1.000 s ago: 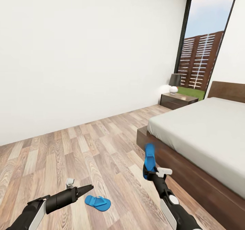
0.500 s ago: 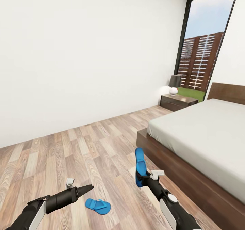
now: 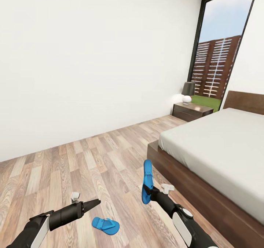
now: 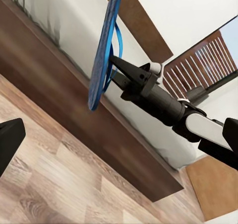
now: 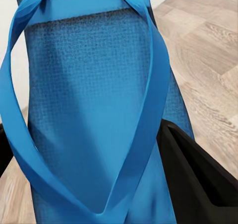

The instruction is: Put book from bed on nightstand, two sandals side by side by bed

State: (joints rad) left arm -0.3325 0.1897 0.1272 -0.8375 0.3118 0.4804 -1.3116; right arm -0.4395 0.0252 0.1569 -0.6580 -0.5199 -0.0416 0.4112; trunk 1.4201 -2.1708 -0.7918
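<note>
My right gripper (image 3: 153, 191) is shut on a bright-blue sandal (image 3: 147, 180), which it holds nearly upright above the wood floor, just off the bed's foot corner. In the right wrist view that sandal (image 5: 94, 110) is close up, straps towards the camera, with a black finger (image 5: 198, 184) beside it. The left wrist view shows it (image 4: 104, 60) edge-on in the right gripper (image 4: 114, 70). The second sandal (image 3: 105, 225) lies flat on the floor between my arms. My left gripper (image 3: 96, 202) hovers open just above and left of it. The bed (image 3: 220, 149) is on the right. The book is out of view.
A dark nightstand (image 3: 192, 110) with a grey lamp (image 3: 188, 88) and a white globe (image 3: 187, 99) stands by the headboard (image 3: 244, 100), under the tall window (image 3: 220, 50). A white wall (image 3: 91, 57) runs along the left. Bare plank floor (image 3: 91, 160) lies between wall and bed.
My right gripper has carried the held sandal left and a little lower, away from the bed frame and nearer the sandal on the floor. The view has tilted slightly. The left arm is still.
</note>
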